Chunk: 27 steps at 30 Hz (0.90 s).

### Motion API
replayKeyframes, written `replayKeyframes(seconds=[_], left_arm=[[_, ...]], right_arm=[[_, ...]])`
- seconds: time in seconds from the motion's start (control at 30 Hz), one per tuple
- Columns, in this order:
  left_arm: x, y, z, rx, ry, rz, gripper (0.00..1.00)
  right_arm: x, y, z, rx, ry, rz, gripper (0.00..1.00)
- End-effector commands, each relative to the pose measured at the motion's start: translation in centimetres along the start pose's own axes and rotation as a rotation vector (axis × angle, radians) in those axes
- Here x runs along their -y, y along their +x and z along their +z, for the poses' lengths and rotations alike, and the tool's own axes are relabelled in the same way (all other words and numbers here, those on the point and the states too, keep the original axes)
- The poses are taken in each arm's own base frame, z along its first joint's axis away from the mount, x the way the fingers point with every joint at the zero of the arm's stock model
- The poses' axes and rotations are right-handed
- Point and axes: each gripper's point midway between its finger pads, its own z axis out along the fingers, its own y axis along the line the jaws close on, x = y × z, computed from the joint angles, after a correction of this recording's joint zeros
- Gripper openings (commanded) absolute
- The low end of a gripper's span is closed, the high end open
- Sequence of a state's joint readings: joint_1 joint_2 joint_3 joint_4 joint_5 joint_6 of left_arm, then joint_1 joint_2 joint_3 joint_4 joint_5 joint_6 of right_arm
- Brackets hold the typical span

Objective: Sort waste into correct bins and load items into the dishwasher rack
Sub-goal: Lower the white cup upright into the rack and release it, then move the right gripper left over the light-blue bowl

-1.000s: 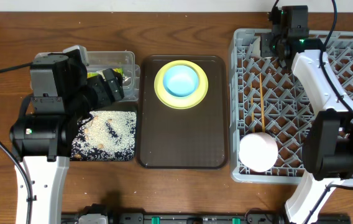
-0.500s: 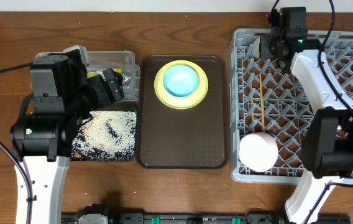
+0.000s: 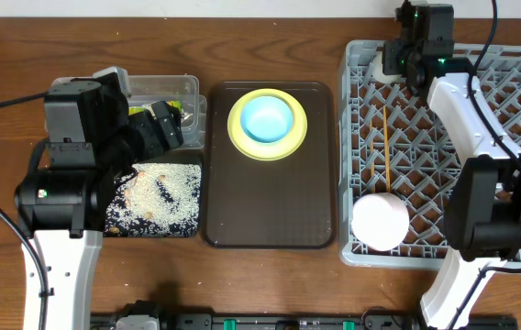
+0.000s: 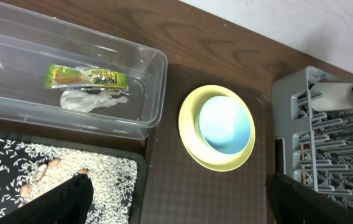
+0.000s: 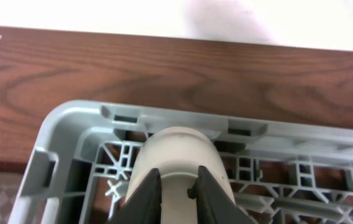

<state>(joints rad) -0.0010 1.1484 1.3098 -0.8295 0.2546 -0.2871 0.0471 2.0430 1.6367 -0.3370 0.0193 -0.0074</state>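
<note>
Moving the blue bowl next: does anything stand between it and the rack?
Nothing visible. The blue bowl sits in the plate, with only bare tray up to the rack wall. Inside the rack, the chopsticks lie nearest, with a white bowl at the near corner.

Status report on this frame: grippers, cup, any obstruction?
Left gripper open, empty. Right gripper at small white cup in dishwasher rack corner, grip unclear. Yellow plate, light blue bowl not yet racked. Nothing obstructing.
</note>
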Motion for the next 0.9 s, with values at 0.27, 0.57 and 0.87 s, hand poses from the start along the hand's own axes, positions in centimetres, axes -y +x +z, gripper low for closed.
replayKeyframes(seconds=[0.27, 0.57, 0.87], left_arm=[[-0.2, -0.4, -0.2, 0.014, -0.012, 0.008, 0.92], [-0.2, -0.4, -0.2, 0.014, -0.012, 0.008, 0.92], [-0.2, -0.4, -0.2, 0.013, -0.013, 0.008, 0.92]], right_arm=[[0.4, 1.0, 1.4, -0.016, 0.006, 0.007, 0.53], [-1.7, -1.6, -1.3, 0.051, -0.103, -0.010, 0.57], [-9.4, 0.5, -8.7, -0.098, -0.330, -0.011, 0.59]])
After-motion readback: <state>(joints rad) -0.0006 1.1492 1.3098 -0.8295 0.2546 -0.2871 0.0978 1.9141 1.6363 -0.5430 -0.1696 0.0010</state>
